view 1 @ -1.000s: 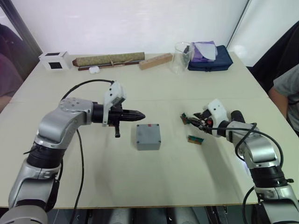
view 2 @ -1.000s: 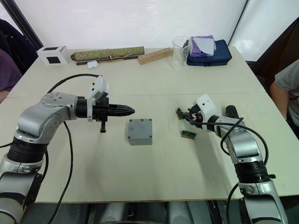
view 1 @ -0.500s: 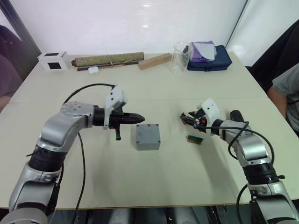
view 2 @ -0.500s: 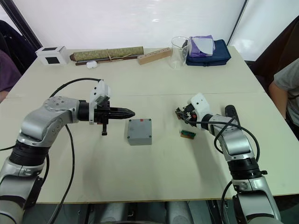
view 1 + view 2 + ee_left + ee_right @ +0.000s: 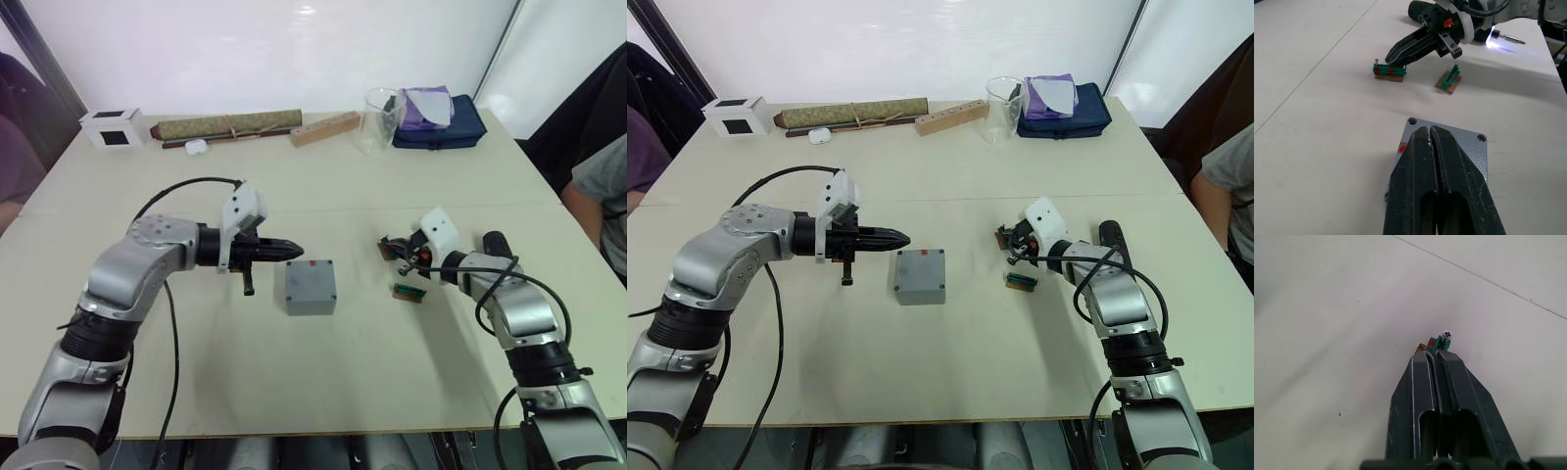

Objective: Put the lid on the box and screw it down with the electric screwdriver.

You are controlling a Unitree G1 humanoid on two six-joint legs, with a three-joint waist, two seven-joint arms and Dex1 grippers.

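Observation:
The grey box (image 5: 311, 286) sits mid-table with a red mark on its far side. Its top face is a flat plate with corner holes, the lid (image 5: 1469, 147). My left gripper (image 5: 294, 248) is shut and empty, pointing at the box's far left corner, tips just above it. My right gripper (image 5: 390, 247) is shut, its tips (image 5: 1391, 58) touching a green-brown bit holder (image 5: 1389, 70) that carries a small screw (image 5: 1447, 334). The black electric screwdriver (image 5: 1109, 235) lies on the table behind my right forearm, its bit (image 5: 1511, 39) pointing toward the near edge.
A second green-brown holder (image 5: 409, 292) lies right of the box. Along the far edge stand a white cube (image 5: 116, 127), a rolled mat (image 5: 230, 124), a wooden block (image 5: 326, 128), a glass beaker (image 5: 382, 119) and a blue bag (image 5: 441, 127). A person (image 5: 600, 196) sits at the right.
My right gripper has edged slightly left, closer onto the bit holder. The left gripper stays by the box, almost unmoved.

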